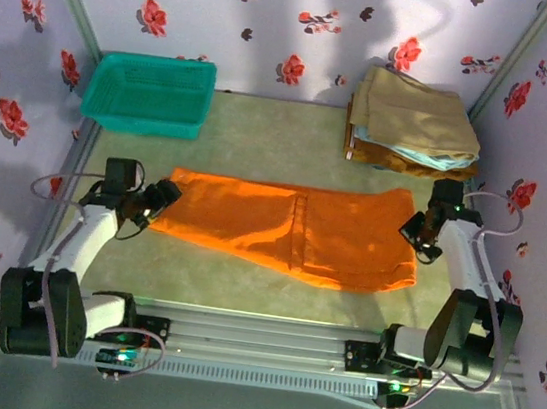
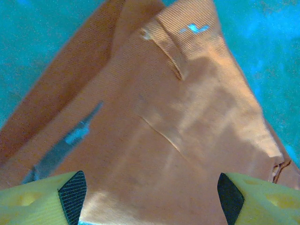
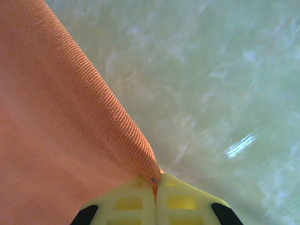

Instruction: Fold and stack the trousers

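The bright orange trousers [image 1: 290, 229] lie folded lengthwise across the middle of the table, legs to the left and waist to the right. My left gripper [image 1: 161, 200] is at their left end. In the left wrist view it [image 2: 152, 199] stands open, its two black pads [image 2: 72, 196] wide apart over the orange cloth [image 2: 178, 117], which they do not pinch. My right gripper [image 1: 414, 228] is at the trousers' right edge. In the right wrist view it [image 3: 155, 187] is shut on a thin ridge of the orange cloth [image 3: 56, 140].
A teal basket [image 1: 150, 94] stands at the back left. A stack of folded garments [image 1: 415, 122], tan on top with light blue and brown below, sits at the back right. Floral walls close in both sides of the green table [image 1: 263, 133].
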You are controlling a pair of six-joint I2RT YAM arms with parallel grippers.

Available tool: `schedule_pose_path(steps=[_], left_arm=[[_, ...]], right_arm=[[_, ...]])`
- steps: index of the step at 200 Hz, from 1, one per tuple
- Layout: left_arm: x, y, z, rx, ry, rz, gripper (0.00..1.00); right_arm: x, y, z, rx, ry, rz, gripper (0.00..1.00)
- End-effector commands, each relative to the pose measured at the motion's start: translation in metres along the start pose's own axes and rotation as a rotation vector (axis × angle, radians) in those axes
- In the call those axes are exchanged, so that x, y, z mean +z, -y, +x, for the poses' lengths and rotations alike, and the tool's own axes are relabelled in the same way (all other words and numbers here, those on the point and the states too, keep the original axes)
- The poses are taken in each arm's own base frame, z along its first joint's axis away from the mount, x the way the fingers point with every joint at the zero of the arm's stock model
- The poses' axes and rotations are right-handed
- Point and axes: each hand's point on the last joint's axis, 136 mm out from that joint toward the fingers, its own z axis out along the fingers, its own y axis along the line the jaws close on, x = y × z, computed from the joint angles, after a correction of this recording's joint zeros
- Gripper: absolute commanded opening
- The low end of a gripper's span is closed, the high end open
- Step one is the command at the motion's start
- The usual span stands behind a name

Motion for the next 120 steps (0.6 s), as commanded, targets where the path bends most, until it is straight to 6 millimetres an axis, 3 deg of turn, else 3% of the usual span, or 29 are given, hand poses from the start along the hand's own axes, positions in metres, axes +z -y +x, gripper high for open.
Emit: schedule_pose_path(steps=[1, 31, 59, 93, 120], left_arm=[[0.008, -0.008, -0.002, -0.004, 0.005, -0.011, 0.77], [0.013, -0.013, 0.003, 0.007, -0.008, -0.018, 0.77], [0.017, -0.014, 0.009, 0.026, -0.041, -0.004, 0.77], [0.030, -0.017, 0.018, 0.014, -0.087, 0.020, 0.76], [0.036, -0.017, 0.022, 0.015, -0.101, 0.037, 0.74]], right_arm=[[-0.012, 0.018, -0.026, 0.016, 0.067, 0.074, 0.00], [-0.016, 0.020, -0.040, 0.048, 0.080, 0.069, 0.00], [-0.021, 0.006, -0.041, 0.033, 0.081, 0.012, 0.00], [-0.041, -0.025, -0.032, -0.062, 0.092, -0.029, 0.00], [-0.065, -0.061, -0.017, -0.136, 0.096, -0.117, 0.00]])
